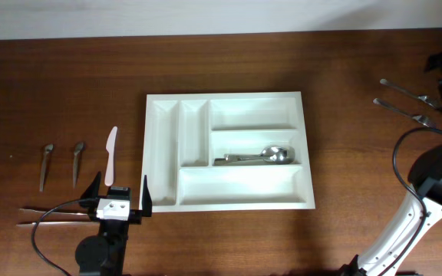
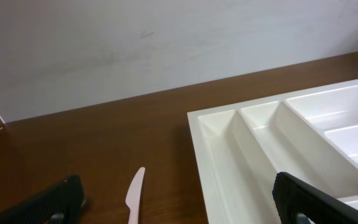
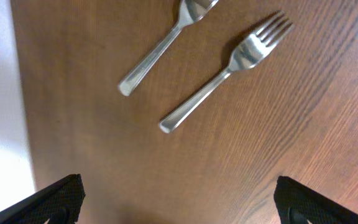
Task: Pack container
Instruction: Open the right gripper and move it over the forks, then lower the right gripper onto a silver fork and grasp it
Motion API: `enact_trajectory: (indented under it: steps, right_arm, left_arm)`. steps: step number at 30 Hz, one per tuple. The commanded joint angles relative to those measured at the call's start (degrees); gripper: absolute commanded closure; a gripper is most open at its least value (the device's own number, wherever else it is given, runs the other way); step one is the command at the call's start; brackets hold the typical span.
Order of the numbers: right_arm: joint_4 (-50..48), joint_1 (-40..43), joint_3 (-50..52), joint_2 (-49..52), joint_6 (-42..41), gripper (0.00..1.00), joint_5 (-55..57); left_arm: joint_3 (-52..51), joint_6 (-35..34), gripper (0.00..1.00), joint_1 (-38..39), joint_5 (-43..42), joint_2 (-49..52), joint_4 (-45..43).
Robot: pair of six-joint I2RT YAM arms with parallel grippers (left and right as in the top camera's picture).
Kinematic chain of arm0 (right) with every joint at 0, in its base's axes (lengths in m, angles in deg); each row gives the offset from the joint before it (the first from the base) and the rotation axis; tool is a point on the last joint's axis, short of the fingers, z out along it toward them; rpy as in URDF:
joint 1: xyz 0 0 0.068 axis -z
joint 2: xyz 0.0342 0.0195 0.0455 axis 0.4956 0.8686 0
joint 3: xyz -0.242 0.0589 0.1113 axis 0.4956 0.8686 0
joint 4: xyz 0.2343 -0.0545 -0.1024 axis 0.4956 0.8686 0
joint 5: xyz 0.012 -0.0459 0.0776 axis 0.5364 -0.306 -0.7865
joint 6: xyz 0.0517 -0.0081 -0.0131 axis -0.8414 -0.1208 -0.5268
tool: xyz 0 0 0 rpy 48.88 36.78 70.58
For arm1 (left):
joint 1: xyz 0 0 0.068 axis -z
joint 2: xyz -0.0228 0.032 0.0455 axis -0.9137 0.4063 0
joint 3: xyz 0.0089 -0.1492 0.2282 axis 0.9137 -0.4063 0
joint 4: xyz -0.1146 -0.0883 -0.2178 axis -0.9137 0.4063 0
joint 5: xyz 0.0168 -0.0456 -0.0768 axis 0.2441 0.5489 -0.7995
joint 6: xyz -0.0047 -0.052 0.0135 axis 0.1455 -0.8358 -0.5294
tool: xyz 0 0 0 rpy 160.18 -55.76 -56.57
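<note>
While the cutlery tray (image 1: 229, 97) lies flat mid-tabletop (image 1: 344, 54), long side left-right, only its middle long compartment is filled: metal spoons (image 1: 271, 156), bowls toward the right. The other four compartments are bare.

The next load looks like the metal cutlery on the tray's right, well apart from it, near the tabletop's right edge. The right arm's fingers (image 3: 51, 199) hang over it, spread wide, gripping nothing. In the right wrist view the near fork (image 3: 225, 71) lies ahead of the fingers, a little right of their midline. Its long axis is diagonal: handle end toward the fingers and left, tines away and right. A second utensil (image 3: 160, 53) lies beside it, roughly parallel, not touching. Its head is cut by the frame, likely another fork.

Judgement: the right arm is the nearer one by far. Its fingers would need to advance and turn to close across the handle, not along it. There is bare wood all round, room for a straight descent. Thin metal flat on wood may slip out.

The left arm's fingers (image 1: 145, 195), also wide open and empty, sit just off the tray's lower-left corner. A white plastic knife (image 1: 111, 156) lies just ahead of them, beside the tray's left wall, not touching. Further left are two small spoons (image 1: 46, 162). By the left arm lies a pair of long thin pieces (image 1: 52, 213), too thin to name.
</note>
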Motion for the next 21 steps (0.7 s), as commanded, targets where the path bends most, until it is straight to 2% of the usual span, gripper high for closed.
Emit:
enact_trajectory:
  steps: [1,3,11,21]
  right_arm:
    - [1.4,-0.8,0.5,0.5,-4.4,0.01,6.6]
    - [0.9,-0.8,1.4,0.5,-10.4,0.01,6.1]
    - [1.9,-1.2,2.9,4.1,-21.4,0.01,4.4]
    - [-0.1,-1.1,3.0,9.5,-25.8,0.01,3.2]
  left_arm:
    - [-0.5,0.9,0.01,-0.3,0.4,-0.4,-0.2]
    - [-0.5,0.9,0.01,-0.3,0.4,-0.4,-0.2]
    - [-0.5,0.9,0.01,-0.3,0.4,-0.4,-0.2]
    - [-0.5,0.9,0.01,-0.3,0.4,-0.4,-0.2]
